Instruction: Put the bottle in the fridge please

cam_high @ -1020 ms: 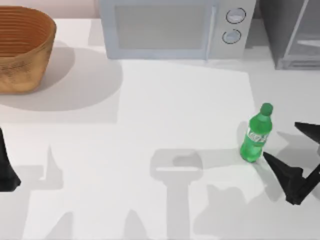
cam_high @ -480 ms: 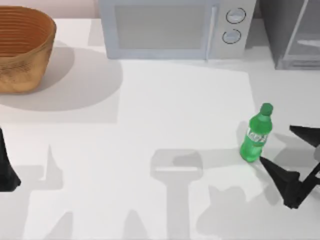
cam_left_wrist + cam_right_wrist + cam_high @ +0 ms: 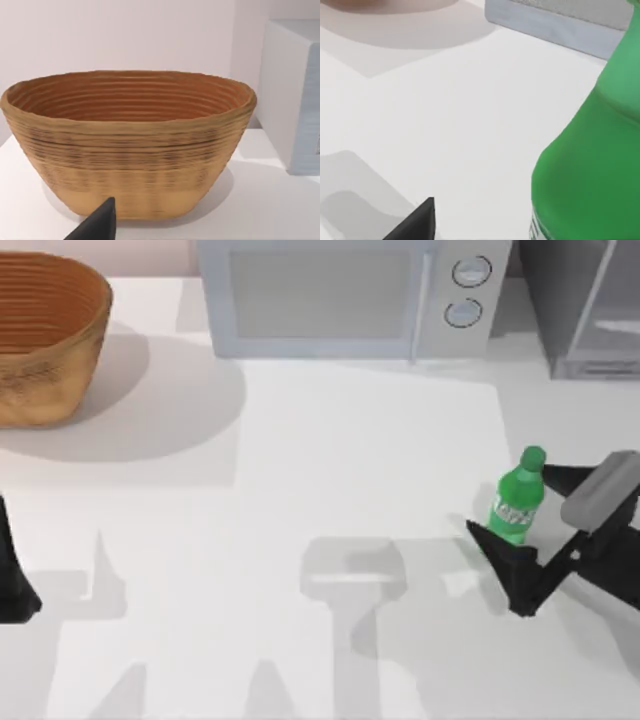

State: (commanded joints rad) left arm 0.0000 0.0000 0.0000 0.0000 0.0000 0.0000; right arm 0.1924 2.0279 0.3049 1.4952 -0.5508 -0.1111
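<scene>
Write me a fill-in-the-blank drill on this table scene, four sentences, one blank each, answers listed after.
1. The bottle stands upright between the open fingers of the ____ gripper.
2. The bottle's cap is coloured ____.
3. The microwave has ____ round knobs on its front.
4. At the table's far left corner stands a woven ____, while the left gripper is parked at the left edge and the fridge stands at the far right.

Missing words: right; green; two; basket
</scene>
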